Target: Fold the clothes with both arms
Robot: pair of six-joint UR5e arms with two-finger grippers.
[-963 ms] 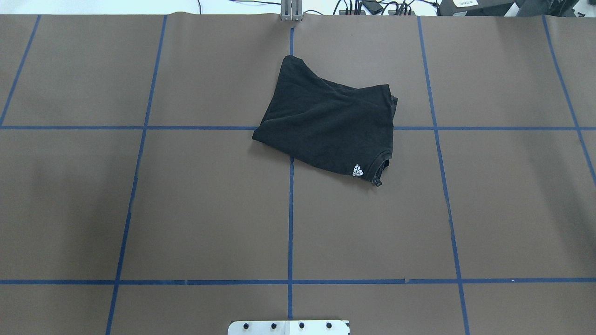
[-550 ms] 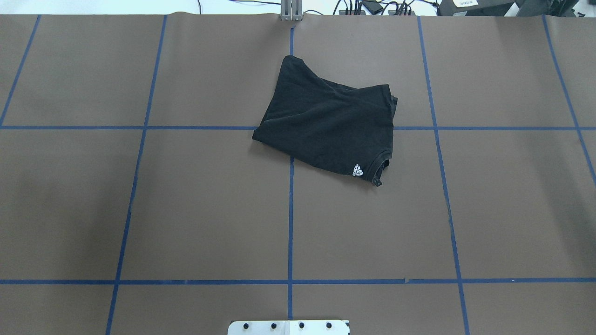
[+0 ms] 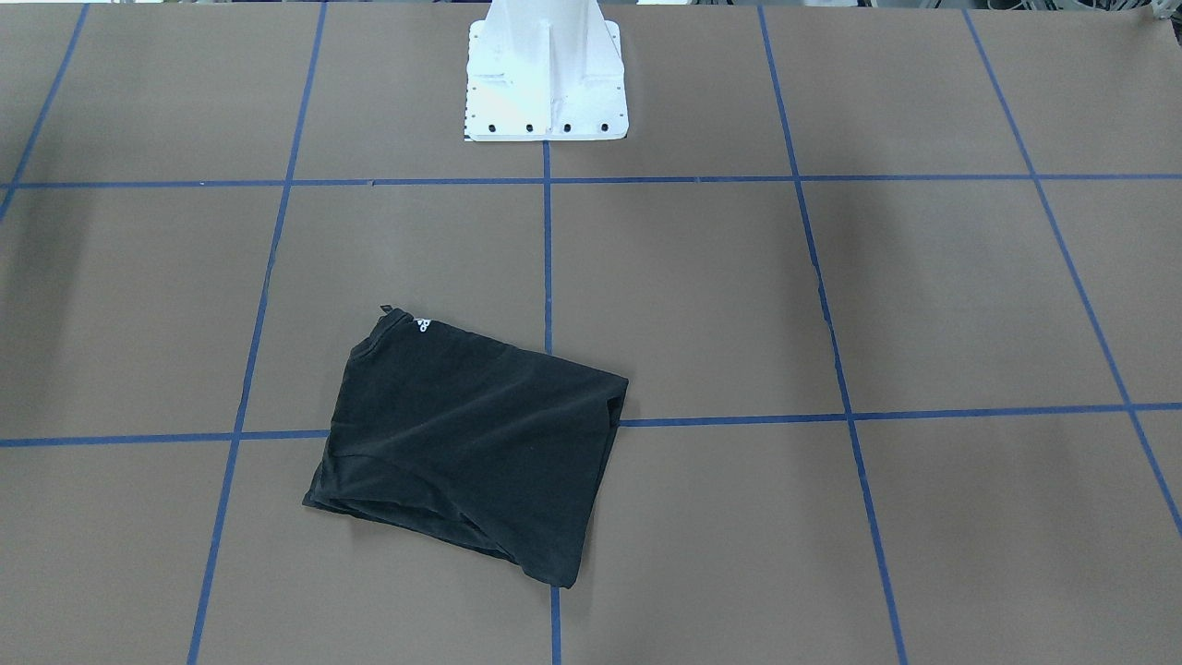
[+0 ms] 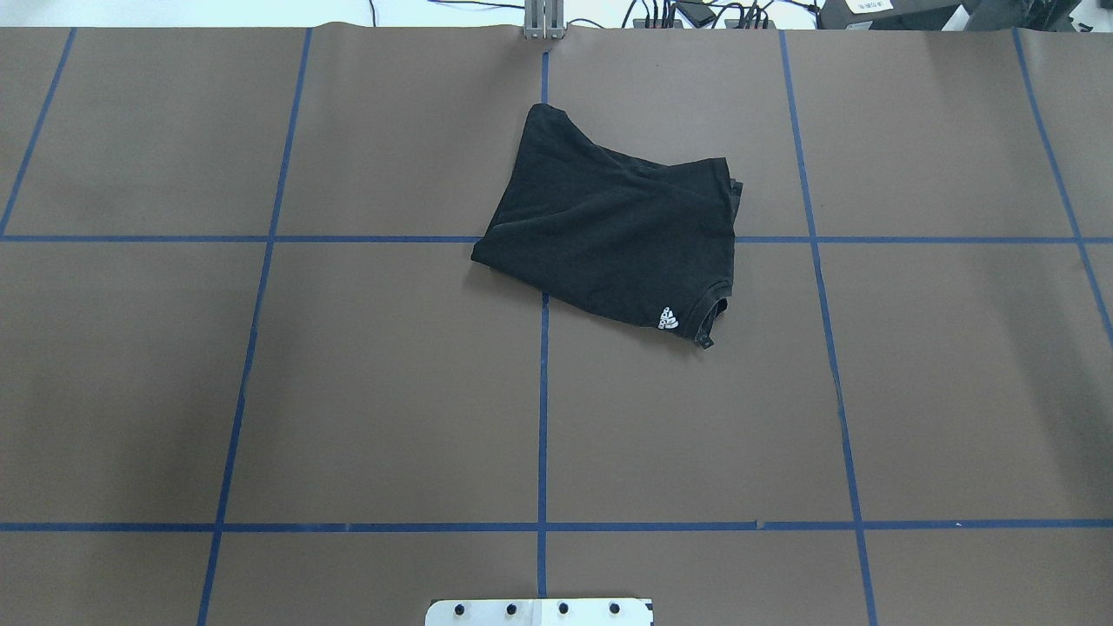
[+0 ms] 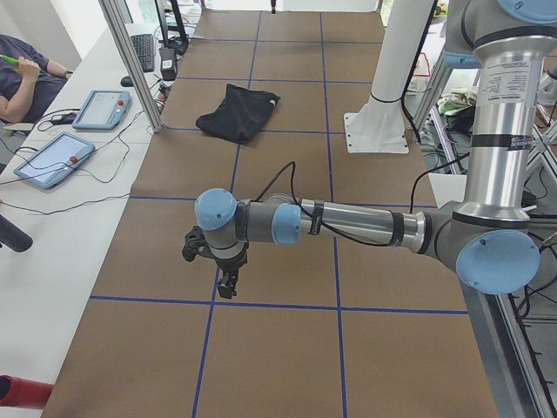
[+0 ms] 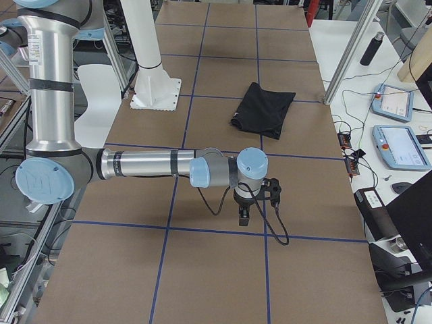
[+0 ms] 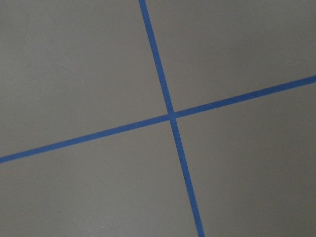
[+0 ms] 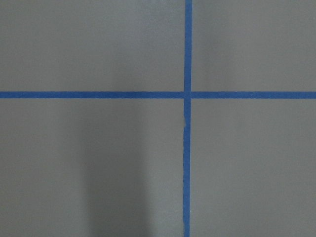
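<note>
The black T-shirt (image 4: 613, 235) lay folded into a rough rectangle on the far half of the table (image 4: 348, 391), astride a crossing of the blue tape lines (image 4: 543, 417) and mostly on the robot's right of the centre line. Its plain side faced up. A small white logo (image 4: 668, 318) sat beside the collar (image 4: 715, 315), at the corner nearest the robot.

The overhead and front-facing views showed the shirt's creases and its layered far edge, but neither showed an arm. Of the robot, they caught only the white pedestal (image 3: 545, 69).

The two side views alone held the arms. From the table's left end, the left arm (image 5: 348, 222) reached out level over the brown surface, and the left gripper (image 5: 228, 286) pointed down near a tape line, well apart from the shirt. From the right end, the right arm (image 6: 148, 164) mirrored it, with the right gripper (image 6: 244, 217) likewise pointing down and well clear of the cloth. Whether either gripper's fingers were apart or together could not be told from these views.

Each wrist camera saw only bare brown table and a tape crossing.

The side views also showed benches alongside, with tablets (image 5: 48, 159) on cables and a seated person (image 5: 22, 83)
</note>
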